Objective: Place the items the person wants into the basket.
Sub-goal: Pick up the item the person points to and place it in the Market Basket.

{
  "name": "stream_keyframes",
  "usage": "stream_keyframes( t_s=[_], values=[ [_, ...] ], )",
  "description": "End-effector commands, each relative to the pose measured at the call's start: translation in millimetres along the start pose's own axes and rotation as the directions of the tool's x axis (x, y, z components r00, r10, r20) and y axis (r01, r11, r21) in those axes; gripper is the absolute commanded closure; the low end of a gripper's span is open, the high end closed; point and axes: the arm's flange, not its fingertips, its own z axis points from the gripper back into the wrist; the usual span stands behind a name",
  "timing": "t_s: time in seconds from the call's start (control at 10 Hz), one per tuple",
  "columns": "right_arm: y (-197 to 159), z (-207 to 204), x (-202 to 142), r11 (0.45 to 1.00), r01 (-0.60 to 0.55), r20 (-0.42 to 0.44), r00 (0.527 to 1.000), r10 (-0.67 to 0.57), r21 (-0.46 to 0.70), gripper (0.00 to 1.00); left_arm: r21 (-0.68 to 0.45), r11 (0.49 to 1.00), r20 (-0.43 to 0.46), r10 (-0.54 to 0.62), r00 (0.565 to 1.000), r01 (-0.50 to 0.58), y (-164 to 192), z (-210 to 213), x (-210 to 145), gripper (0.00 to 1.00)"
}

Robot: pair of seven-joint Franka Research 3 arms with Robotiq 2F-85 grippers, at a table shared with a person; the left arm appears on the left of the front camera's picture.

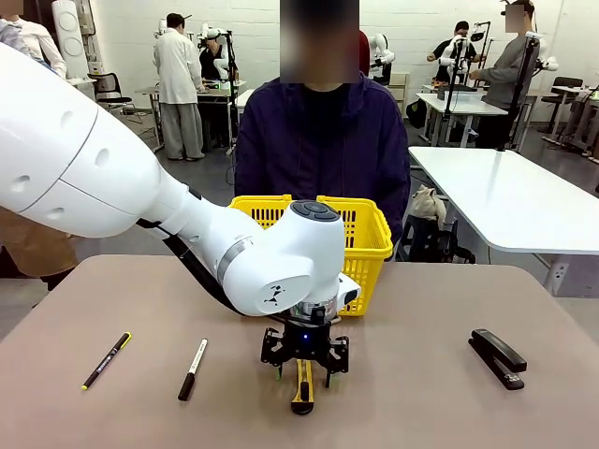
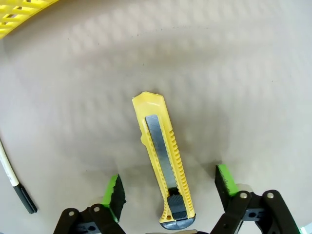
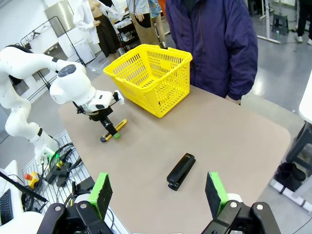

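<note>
Utility knife (image 1: 302,398), half hidden under left gripper (image 1: 303,376), between parted pads (image 2: 113,192)

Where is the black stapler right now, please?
In the front view the black stapler lies on the right side of the table, well right of the utility knife and basket.

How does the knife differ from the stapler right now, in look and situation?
The knife is slim and yellow with a dark end; the stapler is chunkier and all black. The knife lies inside the open left tool, untouched; the stapler lies alone at the robot's right. Both lie flat on the table, outside the basket.
</note>
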Motion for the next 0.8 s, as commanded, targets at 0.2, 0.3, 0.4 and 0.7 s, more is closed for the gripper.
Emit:
stream_keyframes(
  t_s=[0.2,0.3,0.4,0.7],
  values=[
    [-2.3,1.1,2.6,1.000,-0.014,0.030,0.999,0.014,0.012,0.00,0.013,1.000,0.054,-0.007,0.999,0.006,-4.7,-1.6,0.4,1.00],
    [-2.3,1.1,2.6,1.000,-0.014,0.030,0.999,0.014,0.012,0.00,0.012,1.000,0.056,-0.006,0.998,0.005,-4.2,-1.1,0.4,1.00],
    [-2.3,1.1,2.6,1.000,-0.014,0.030,0.999,0.014,0.012,0.00,0.011,1.000,0.059,-0.003,0.998,0.002,-3.8,-1.0,-0.1,1.00],
    [-2.3,1.1,2.6,1.000,-0.014,0.030,0.999,0.014,0.012,0.00,0.005,1.000,0.059,-0.001,0.998,0.000,-3.0,-0.6,-1.2,1.00]
  ],
)
